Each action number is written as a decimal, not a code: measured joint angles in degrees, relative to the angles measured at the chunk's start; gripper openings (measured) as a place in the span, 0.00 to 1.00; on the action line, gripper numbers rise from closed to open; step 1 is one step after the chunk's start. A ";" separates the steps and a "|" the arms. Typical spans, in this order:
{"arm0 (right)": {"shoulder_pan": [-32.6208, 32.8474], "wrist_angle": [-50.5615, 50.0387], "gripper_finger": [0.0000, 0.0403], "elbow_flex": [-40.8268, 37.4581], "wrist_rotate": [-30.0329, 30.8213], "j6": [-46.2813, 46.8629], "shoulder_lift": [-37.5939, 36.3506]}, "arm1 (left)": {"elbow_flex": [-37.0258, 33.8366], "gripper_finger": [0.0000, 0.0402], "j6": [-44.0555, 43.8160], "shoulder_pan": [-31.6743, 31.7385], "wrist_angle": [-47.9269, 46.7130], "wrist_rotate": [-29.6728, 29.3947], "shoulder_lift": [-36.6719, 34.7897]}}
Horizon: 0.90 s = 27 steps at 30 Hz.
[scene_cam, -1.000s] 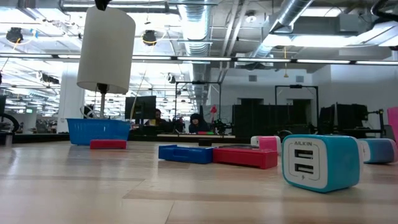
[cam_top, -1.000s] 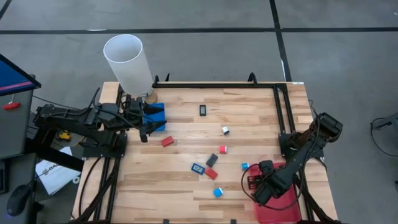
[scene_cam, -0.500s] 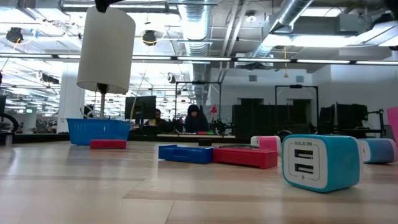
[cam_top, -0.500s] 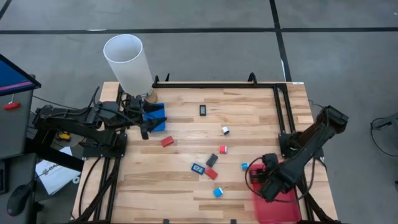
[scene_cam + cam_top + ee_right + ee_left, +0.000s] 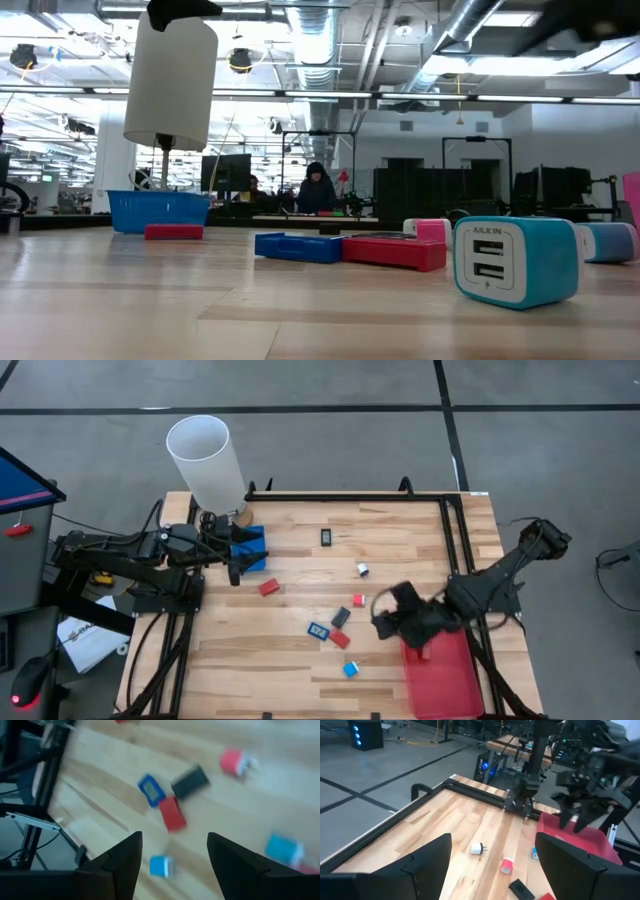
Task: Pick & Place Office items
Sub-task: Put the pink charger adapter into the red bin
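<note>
Small office items lie scattered on the wooden table: a black piece (image 5: 326,537), a white plug (image 5: 363,569), red pieces (image 5: 269,587) (image 5: 340,639), a pink-red one (image 5: 358,600), a black one (image 5: 341,617), a blue one (image 5: 319,630) and a light blue charger (image 5: 351,669). My right gripper (image 5: 385,622) hovers open just right of this cluster; its wrist view (image 5: 175,837) looks down on the red piece (image 5: 172,813) and the blue piece (image 5: 150,787). My left gripper (image 5: 235,567) waits open beside the blue bin (image 5: 250,547), empty (image 5: 492,840).
The flat red tray (image 5: 440,672) lies at the table's right near corner. A white tube (image 5: 205,460) stands at the far left corner behind the blue bin. Black rails (image 5: 350,497) run along the far and right edges. A person (image 5: 315,188) shows in the room beyond.
My right gripper has swung from over the red tray toward the table's left and a little toward the far edge, and now hangs over the wood near the cluster of pieces. The pieces on the table have stayed where they were.
</note>
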 joint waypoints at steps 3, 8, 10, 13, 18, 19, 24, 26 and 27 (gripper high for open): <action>-4.89 2.59 0.54 0.00 -3.93 -9.02 -0.08 | 0.02 0.71 -0.53 0.00 -1.33 1.49 0.01; -11.65 2.85 0.54 -0.02 -11.33 -20.03 0.13 | 0.02 0.71 -3.10 -0.71 -7.95 4.37 0.02; -13.88 1.67 0.54 -0.02 -13.21 -24.95 0.14 | 0.00 0.71 -4.03 -1.84 -10.12 4.60 0.02; -16.40 -0.95 0.54 -0.04 -15.07 -35.83 0.14 | 0.00 0.71 -4.35 -3.52 -10.60 4.64 0.02; -19.70 -4.12 0.54 -0.04 -19.44 -57.46 0.14 | 0.00 0.71 -4.53 -4.55 -10.33 3.32 0.17; -20.75 -4.95 0.54 -0.04 -21.03 -59.98 0.14 | 0.00 0.71 -4.80 -4.53 -10.31 3.19 0.17; -26.01 -5.22 0.54 -0.05 -25.39 -74.59 1.24 | 0.00 0.71 -5.72 -4.52 -9.40 0.15 0.17; -27.58 -5.03 0.54 -0.06 -25.64 -80.63 2.55 | 0.00 0.71 -5.51 -4.52 -8.80 -0.49 0.19; -28.48 -4.23 0.54 -0.01 -26.00 -83.09 3.36 | 0.00 0.71 -5.31 -4.52 -8.39 -1.02 0.24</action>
